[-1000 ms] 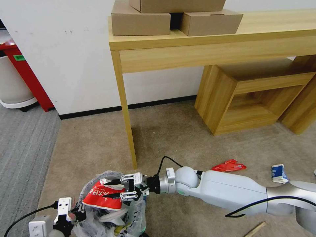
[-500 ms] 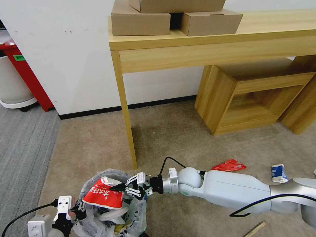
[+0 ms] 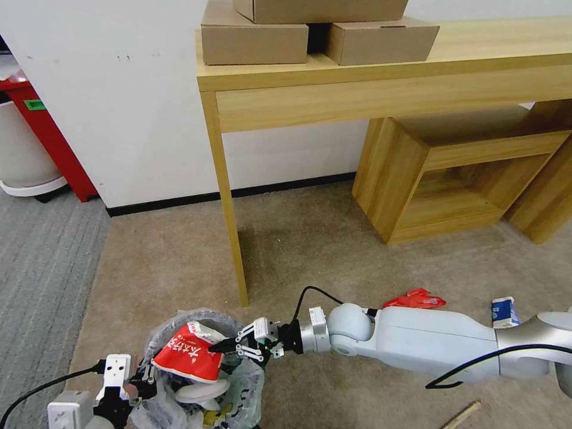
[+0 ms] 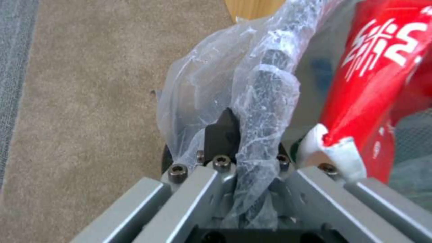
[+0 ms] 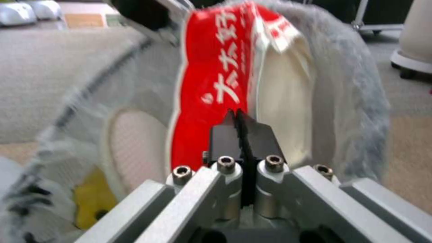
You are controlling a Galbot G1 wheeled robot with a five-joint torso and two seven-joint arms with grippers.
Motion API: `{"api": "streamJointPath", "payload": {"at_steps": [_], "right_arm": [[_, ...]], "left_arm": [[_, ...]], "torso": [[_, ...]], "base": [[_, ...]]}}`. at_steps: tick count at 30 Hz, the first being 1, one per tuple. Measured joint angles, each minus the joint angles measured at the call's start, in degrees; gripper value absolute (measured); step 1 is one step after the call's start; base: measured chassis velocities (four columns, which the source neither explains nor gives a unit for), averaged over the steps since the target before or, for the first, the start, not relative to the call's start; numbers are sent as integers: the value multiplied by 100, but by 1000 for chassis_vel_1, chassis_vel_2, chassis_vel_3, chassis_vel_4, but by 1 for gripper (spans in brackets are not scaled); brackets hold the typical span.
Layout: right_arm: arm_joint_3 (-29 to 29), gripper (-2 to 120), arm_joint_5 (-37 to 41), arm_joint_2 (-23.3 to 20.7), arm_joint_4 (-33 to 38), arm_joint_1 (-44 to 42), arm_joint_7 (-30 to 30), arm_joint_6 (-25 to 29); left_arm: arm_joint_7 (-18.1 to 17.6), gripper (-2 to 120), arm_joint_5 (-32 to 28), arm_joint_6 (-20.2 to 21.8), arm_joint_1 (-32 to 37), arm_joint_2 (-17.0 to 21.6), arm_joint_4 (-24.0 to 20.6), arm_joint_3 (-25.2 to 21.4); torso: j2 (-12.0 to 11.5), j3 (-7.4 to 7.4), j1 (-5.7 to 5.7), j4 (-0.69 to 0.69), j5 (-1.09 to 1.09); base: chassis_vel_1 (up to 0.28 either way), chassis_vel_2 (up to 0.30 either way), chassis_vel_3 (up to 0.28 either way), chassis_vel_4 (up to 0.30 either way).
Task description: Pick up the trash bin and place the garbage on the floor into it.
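The trash bin (image 3: 241, 381), lined with a crinkly plastic bag, is at the lower left of the head view. My left gripper (image 3: 140, 384) is shut on its bagged rim (image 4: 270, 94). A red-white crushed cup (image 3: 187, 357) lies on top inside the bin, above a white slipper (image 3: 193, 391). My right gripper (image 3: 225, 345) is shut, with its tips (image 5: 238, 118) at the cup's (image 5: 211, 84) edge over the bin's right side. On the carpet lie more garbage: a red wrapper (image 3: 415, 300), a blue-white carton (image 3: 503, 313) and a wooden stick (image 3: 462, 415).
A wooden table's leg (image 3: 229, 226) stands just behind the bin, with cardboard boxes (image 3: 256, 39) on the tabletop. A low wooden shelf unit (image 3: 453, 173) sits under the table at the right. A red-and-white machine (image 3: 30, 143) stands at the far left.
My right gripper's fingers have come together from open and the arm has drawn back to the right. The cup has stayed in about the same place in the bin. The left arm has not moved.
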Motion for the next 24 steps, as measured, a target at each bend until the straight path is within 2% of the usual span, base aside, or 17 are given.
{"api": "streamJointPath", "payload": {"at_steps": [5,10,22,24], "right_arm": [[-34,0,54,229,-183,62,124,22],[84,0,91,223,-140,75,145,30],[840,0,330,-35,-53,-255,51,308],[1254,0,363,-140,21,-367,46,354]], "left_arm": [[11,0,73,-8,25,-45,16,41],[26,0,74,-29,32,-43,30,40],[11,0,2,-41,-55,54,198,58],[8,0,-60,-41,-99,80,259,72]], "torso": [[0,0,0,1,0],[0,0,0,1,-1],[0,0,0,0,0],[0,0,0,1,0]], "base": [[0,0,0,0],[0,0,0,0],[0,0,0,0],[0,0,0,0]]}}
